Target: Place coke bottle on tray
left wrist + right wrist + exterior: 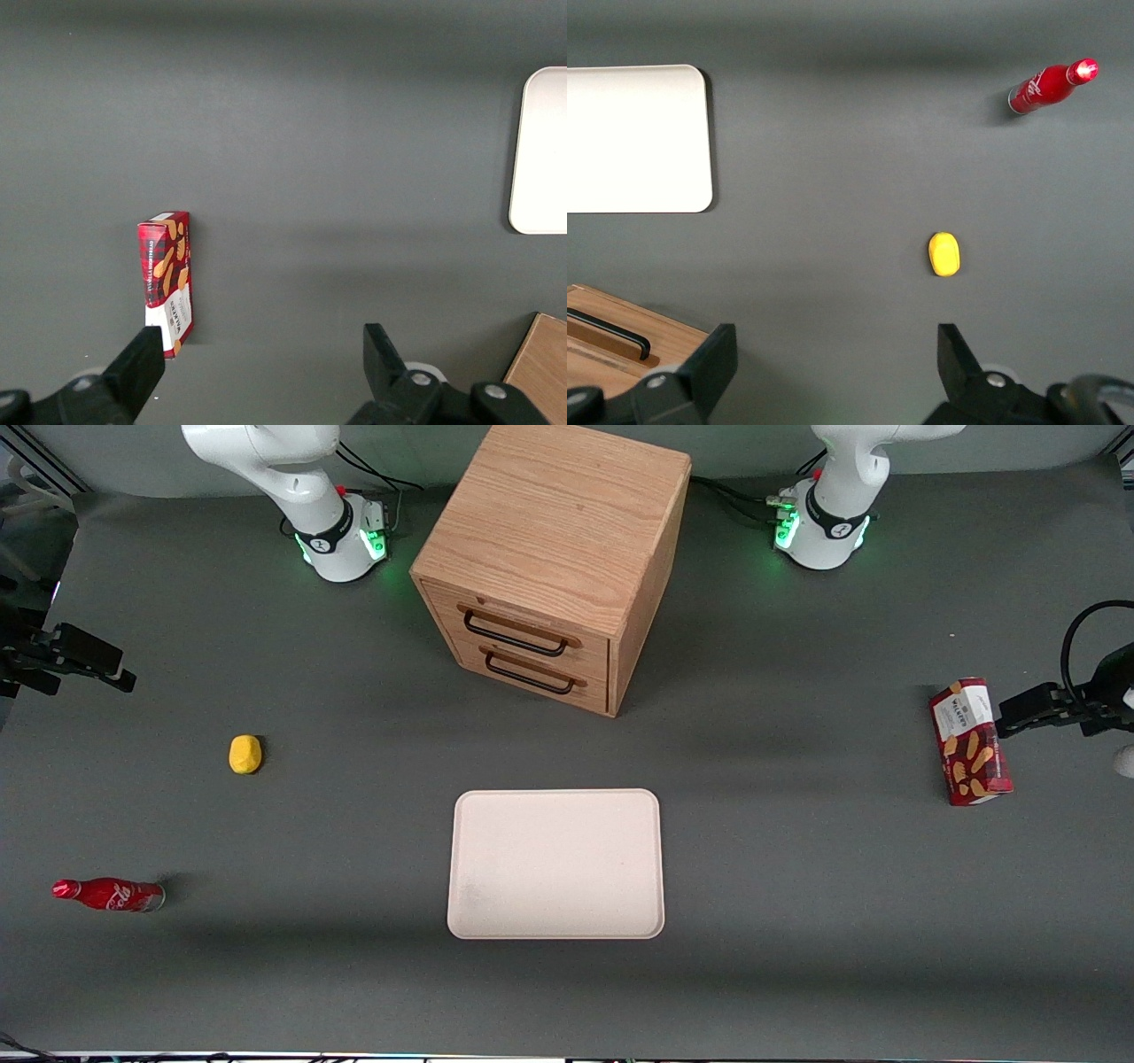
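Upright coke bottle (109,895), tray (556,864), end effector (833,359) open

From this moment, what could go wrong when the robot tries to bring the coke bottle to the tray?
1. The coke bottle stands slim and upright near the table edge at the working arm's end; a slightly off grasp may tip it.
2. The open hand hangs high, far from the bottle, with the yellow object between them; a low approach might knock it.
3. The tray is far off sideways, so the bottle may slip during the carry.
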